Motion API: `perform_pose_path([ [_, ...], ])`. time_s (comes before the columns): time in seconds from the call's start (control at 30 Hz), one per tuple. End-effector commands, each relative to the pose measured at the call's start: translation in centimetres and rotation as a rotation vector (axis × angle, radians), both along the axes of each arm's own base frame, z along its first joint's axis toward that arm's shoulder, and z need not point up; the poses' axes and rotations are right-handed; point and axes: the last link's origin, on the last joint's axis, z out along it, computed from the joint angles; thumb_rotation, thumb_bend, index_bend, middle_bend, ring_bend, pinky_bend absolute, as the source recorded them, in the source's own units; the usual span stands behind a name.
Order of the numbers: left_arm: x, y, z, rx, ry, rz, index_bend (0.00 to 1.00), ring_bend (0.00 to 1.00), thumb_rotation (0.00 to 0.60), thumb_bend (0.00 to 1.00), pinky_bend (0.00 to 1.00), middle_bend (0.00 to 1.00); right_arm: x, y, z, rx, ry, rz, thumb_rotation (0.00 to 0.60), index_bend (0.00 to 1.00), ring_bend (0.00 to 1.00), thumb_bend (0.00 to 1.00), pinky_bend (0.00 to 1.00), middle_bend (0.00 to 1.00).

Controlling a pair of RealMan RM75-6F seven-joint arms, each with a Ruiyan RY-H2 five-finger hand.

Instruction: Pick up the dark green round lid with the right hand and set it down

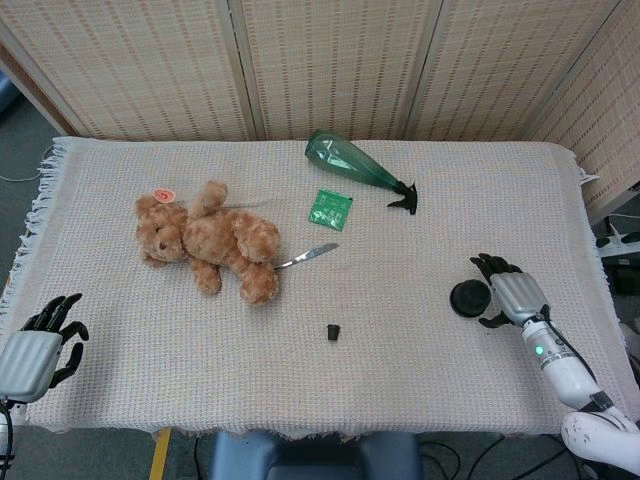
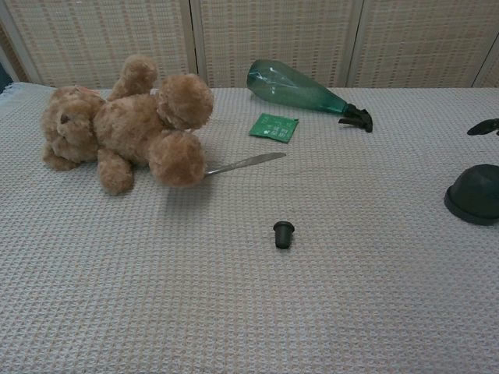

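dark green round lid point(image 1: 469, 298) is seen flat on the cloth, well right of the small black stopper point(image 1: 333, 331) | right hand point(image 1: 503, 291) is placed just beside the lid's right edge, fingers spread, nothing held | left hand point(image 1: 40, 338) is seen far left of the stopper, fingers apart, nothing held

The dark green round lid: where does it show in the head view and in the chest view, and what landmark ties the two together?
Head view: dark green round lid lies right of centre, just left of the right hand.
Chest view: the lid sits at the right edge, partly cut off.
Shared landmark: the small dark cap, lying to the lid's left and nearer the robot in both views.
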Motion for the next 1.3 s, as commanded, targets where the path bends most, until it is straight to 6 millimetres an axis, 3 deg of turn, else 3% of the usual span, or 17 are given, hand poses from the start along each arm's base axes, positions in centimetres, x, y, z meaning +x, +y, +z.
perform_pose_path([
  [0.03, 0.0, -0.1, 0.0, 0.001, -0.001, -0.003, 0.51, 0.10, 0.600, 0.54, 0.32, 0.10, 0.0, -0.8, -1.0, 0.026, -0.005, -0.021, 0.600, 0.00, 0.01, 0.09, 0.15, 0.00],
  [0.63, 0.0, -0.1, 0.5, 0.009, -0.015, -0.002, 0.50, 0.10, 0.600, 0.54, 0.32, 0.10, -0.4, -3.2, -4.2, 0.090, -0.016, -0.086, 0.600, 0.04, 0.10, 0.09, 0.19, 0.07],
  [0.77, 0.0, -0.1, 0.5, 0.010, -0.016, -0.001, 0.51, 0.10, 0.600, 0.54, 0.31, 0.10, -0.5, -3.3, -4.3, 0.079, -0.010, -0.080, 0.600, 0.07, 0.20, 0.09, 0.31, 0.13],
  [0.9, 0.0, -0.1, 0.5, 0.008, -0.015, -0.002, 0.51, 0.10, 0.600, 0.53, 0.32, 0.10, -0.6, -3.2, -4.3, 0.057, 0.001, -0.070, 0.600, 0.18, 0.37, 0.09, 0.57, 0.24],
  [1.0, 0.0, -0.1, 0.5, 0.008, -0.015, -0.003, 0.51, 0.10, 0.600, 0.54, 0.32, 0.10, -0.8, -3.1, -4.3, 0.049, 0.013, -0.070, 0.600, 0.26, 0.48, 0.09, 0.68, 0.31],
  [1.3, 0.0, -0.1, 0.5, 0.010, -0.015, -0.004, 0.51, 0.10, 0.600, 0.54, 0.32, 0.10, -1.7, -2.9, -4.1, 0.067, 0.092, -0.125, 0.600, 0.24, 0.44, 0.09, 0.67, 0.32],
])
